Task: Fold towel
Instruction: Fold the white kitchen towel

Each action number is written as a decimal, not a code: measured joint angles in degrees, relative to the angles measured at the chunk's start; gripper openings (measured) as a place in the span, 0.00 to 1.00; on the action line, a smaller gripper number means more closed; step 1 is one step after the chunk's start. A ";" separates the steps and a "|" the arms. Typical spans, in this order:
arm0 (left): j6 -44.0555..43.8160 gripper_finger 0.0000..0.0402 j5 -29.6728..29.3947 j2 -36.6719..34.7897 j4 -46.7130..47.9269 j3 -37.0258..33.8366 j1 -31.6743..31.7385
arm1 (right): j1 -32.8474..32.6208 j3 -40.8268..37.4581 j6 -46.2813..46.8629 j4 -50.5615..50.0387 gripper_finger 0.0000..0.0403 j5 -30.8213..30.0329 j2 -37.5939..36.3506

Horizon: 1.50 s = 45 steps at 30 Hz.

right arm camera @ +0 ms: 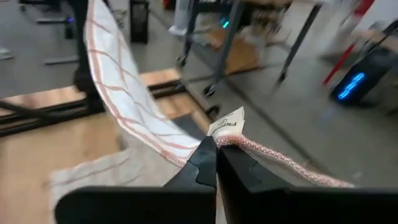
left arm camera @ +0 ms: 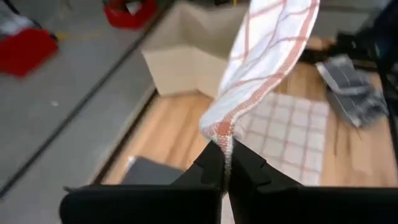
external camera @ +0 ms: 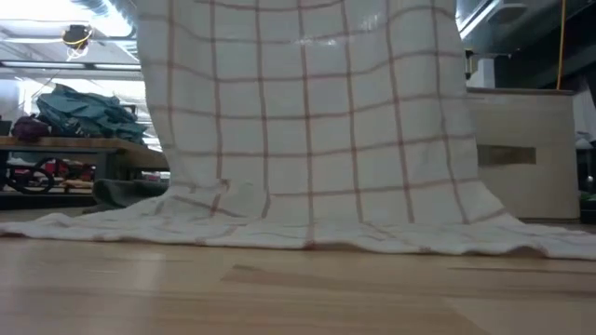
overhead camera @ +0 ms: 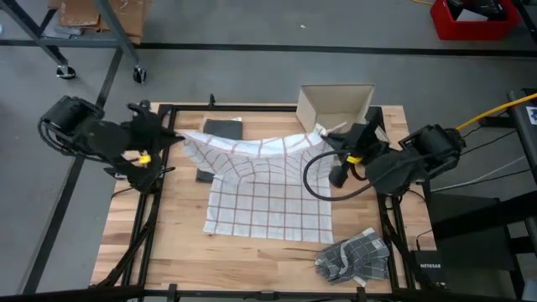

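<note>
Two far corners of the checked towel (overhead camera: 268,189) are pinched & lifted: left gripper (left arm camera: 225,163) clamped on one, right gripper (right arm camera: 216,157) clamped on the other by its tag. Near half lies flat on the wooden table (overhead camera: 168,243), far edge hangs between the arms. Fold looks barely begun; raised edge must yet be carried over to the near edge, then creased. Grey cloth (overhead camera: 354,256) sits at a near corner, cardboard box (overhead camera: 336,105) behind.

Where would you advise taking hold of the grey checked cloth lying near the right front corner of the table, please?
The grey checked cloth lies crumpled, with raised folds, so I would pinch a raised fold near its middle, coming straight down from above. It lies on the right arm's side, but the right claw and left claw are each shut on a corner of the red-checked towel.
</note>
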<state>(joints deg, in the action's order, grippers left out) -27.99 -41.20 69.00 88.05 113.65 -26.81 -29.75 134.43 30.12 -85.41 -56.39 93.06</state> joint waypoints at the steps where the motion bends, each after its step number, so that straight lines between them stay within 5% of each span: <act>1: -0.44 0.00 1.16 0.27 0.33 0.00 0.00 | -0.48 0.00 2.12 -1.13 0.01 1.14 0.07; 23: -11.86 0.00 32.06 8.59 -0.18 -0.02 -2.47 | -12.82 0.02 20.33 -4.63 0.01 21.98 8.70; 45: -23.06 0.00 35.12 19.91 -0.04 -0.02 -16.67 | -15.66 0.02 24.50 -4.24 0.01 41.70 17.07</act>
<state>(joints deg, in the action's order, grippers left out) -51.05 -6.08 88.91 88.01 113.62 -43.48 -45.41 134.45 54.62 -89.65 -14.70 110.13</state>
